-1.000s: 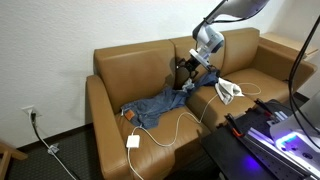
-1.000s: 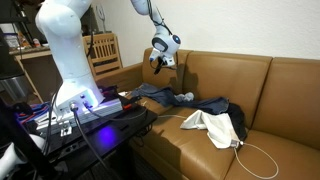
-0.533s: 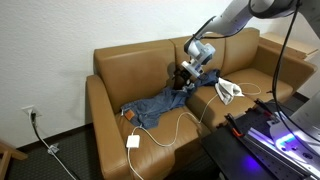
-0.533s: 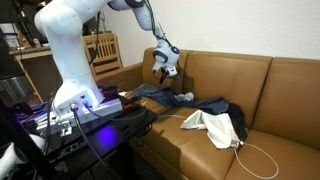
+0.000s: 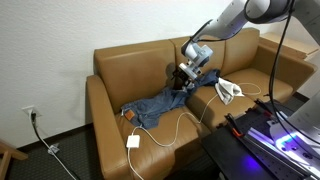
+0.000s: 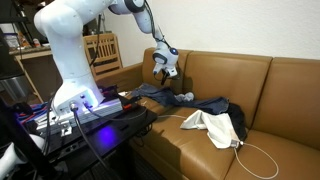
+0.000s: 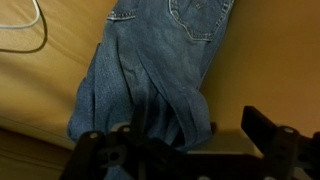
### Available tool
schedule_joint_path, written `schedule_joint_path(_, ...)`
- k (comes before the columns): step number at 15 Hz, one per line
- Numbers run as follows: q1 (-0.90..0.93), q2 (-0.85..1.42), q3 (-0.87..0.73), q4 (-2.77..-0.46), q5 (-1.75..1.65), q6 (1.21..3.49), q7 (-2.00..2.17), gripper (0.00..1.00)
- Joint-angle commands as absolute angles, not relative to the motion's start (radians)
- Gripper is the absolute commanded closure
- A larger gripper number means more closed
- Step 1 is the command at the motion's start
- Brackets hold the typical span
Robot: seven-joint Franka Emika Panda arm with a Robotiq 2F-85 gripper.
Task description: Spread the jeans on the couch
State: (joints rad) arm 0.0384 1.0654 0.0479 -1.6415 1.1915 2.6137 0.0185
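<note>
Right, in close on the wrist view first: looking down at a slant past the pincer (image 7: pixel 183 150), spread wide apart, nothing clamped. Shows dark fingers (image 7: pixel 95 150) low at each side and a bunched fold of the jeans (image 7: pixel 150 60) running up between them. Cannot tell whether touching the denim or just above it. Catches a back pocket at the top edge, tan leather of the couch (image 7: pixel 40 95) beside the cloth, and a loop of white cable (image 7: pixel 38 30) in the upper corner.

Pulling back to an exterior view: finds the pincer (image 5: pixel 187 72) low against the backrest of the couch (image 5: pixel 130 65), over the upper end of the jeans (image 5: pixel 160 103), rumpled and trailing diagonally across the seat toward the front edge. Spots the white cable (image 5: pixel 170 130) curling to a square plug block (image 5: pixel 132 142) near that edge, plus a pale cloth (image 5: pixel 228 90) on the next cushion.

Sees much the same in an exterior view from the far end: pincer (image 6: pixel 160 68) above the jeans (image 6: pixel 160 96), pale cloth (image 6: pixel 210 125) nearer the camera.
</note>
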Motion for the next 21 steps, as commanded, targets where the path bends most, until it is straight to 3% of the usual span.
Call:
schedule_joint_path(1, 0.023, 1.226, 0.077, -1.47, 1.204, 2.698, 0.005, 0.0)
schedule_joint_path(6, 0.001, 1.358, 0.136, -1.311, 1.196, 2.754, -0.046, 0.0)
schedule_joint_path(7, 0.017, 1.309, 0.113, -1.385, 1.166, 2.738, 0.0, 0.0)
schedule_joint_path(19, 0.011, 1.361, 0.128, -1.321, 1.165, 2.781, -0.027, 0.0)
schedule_joint_path(20, 0.013, 1.367, 0.132, -1.313, 1.165, 2.801, -0.039, 0.25)
schedule_joint_path(21, 0.02, 1.373, 0.133, -1.304, 1.16, 2.819, -0.046, 0.28)
